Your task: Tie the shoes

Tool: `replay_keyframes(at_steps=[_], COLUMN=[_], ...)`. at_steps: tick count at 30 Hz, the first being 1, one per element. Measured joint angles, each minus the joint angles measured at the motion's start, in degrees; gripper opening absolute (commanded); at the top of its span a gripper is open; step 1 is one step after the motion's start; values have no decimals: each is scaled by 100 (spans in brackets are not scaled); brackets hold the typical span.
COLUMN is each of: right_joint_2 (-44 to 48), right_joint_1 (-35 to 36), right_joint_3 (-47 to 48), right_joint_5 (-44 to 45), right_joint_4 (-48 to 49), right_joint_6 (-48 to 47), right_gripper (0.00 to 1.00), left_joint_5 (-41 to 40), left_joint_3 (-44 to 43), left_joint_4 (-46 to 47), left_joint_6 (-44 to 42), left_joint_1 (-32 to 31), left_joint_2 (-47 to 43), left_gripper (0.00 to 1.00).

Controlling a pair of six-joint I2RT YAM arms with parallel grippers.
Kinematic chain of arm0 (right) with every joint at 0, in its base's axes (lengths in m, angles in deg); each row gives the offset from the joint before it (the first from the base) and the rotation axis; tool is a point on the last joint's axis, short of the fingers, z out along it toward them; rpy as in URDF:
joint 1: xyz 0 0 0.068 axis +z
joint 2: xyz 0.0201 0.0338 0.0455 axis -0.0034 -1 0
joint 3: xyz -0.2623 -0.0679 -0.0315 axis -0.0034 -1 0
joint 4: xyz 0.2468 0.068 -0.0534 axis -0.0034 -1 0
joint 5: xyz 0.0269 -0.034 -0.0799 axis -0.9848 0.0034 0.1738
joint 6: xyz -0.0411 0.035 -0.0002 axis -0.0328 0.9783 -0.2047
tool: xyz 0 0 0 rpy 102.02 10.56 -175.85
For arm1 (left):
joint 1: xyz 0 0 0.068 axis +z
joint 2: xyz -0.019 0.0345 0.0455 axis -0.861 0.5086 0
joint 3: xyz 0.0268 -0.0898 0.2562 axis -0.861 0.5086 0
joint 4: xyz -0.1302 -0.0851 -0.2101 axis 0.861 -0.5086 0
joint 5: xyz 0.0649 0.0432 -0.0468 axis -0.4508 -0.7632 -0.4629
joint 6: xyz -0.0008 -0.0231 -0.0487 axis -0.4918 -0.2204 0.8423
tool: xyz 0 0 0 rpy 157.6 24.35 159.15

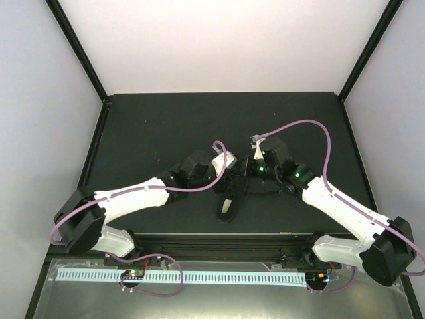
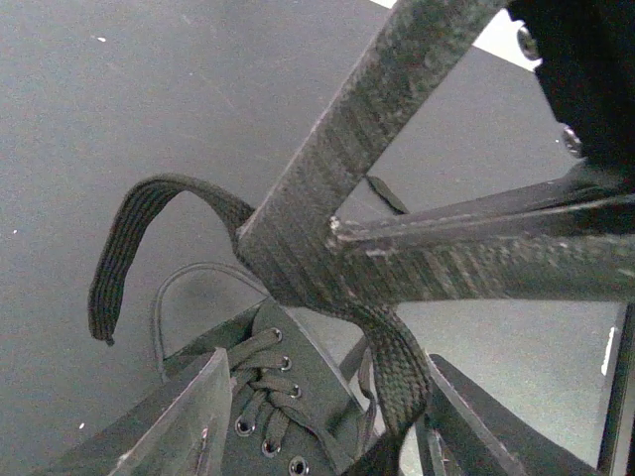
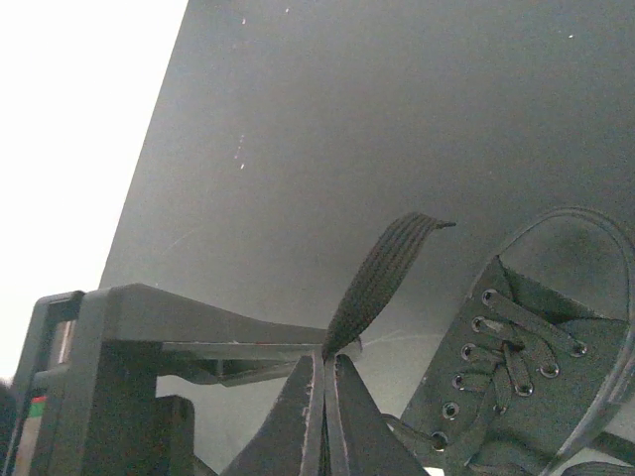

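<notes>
Over the middle of the bench our right gripper point(image 3: 324, 365) pinches the lace point(image 3: 382, 268); our left gripper point(image 2: 332, 382) (jaws apart, empty) should close squarely across it.

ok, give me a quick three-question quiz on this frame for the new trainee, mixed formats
1. True or false: the right gripper is shut on a lace.
2. In the left wrist view, the left gripper has its jaws: A) clamped on the sole; B) apart, with lace running between them; C) out of view.
3. Short answer: is a finished bow visible on the shoe in either wrist view?

Key: 1 true. 2 B. 3 no; the lace end sticks up free past the right gripper.
</notes>
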Motion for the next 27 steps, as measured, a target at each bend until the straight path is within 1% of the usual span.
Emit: replay_keyframes(at_steps=[1,3,4,5,6,7,8,9,12,13,14,16,18,20,23,27], right_joint_2=[2,9,13,15,15,15,15,15,42,74,114,238,435,544,468,166], right_joint_1=[0,0,0,0,0,0,0,0,-2,-24,-57,-188,-592,-1093,-1725,-1915], right_joint_3=[0,0,0,0,0,0,0,0,-2,-2,-13,-96,-358,-669,-1104,-1451], right_joint_5=[4,11,15,31,48,55,68,92,251,345,424,570,678,835,1222,1668], right_joint_4=[0,-7,-11,-15,-17,-20,-31,-44,-190,-275,-348,-439,-498,-616,-949,-1309], right_joint_6=[0,0,-2,-2,-2,-2,-4,-4,-66,-83,-96,-127,-192,-216,-278,-306], right_gripper=[2,2,2,2,2,2,5,15,61,70,76,83,87,88,89,85], left_joint_5=[35,114,140,157,186,221,260,293,369,393,413,470,549,619,680,841], left_joint_3=[-26,-59,-61,-61,-61,-63,-72,-85,-87,-74,-59,7,66,68,66,68], left_joint_4=[13,76,120,153,190,245,286,326,393,426,466,522,492,369,70,-291], left_joint_6=[15,79,105,160,186,240,271,295,444,516,577,728,885,1036,1252,1600], left_joint_1=[13,42,50,57,70,81,98,122,184,225,264,369,479,570,656,754], left_joint_2=[59,146,173,186,197,214,234,256,284,282,280,262,236,236,236,236], left_gripper=[46,34,26,13,4,2,2,1,1,2,2,1,2,2,2,2])
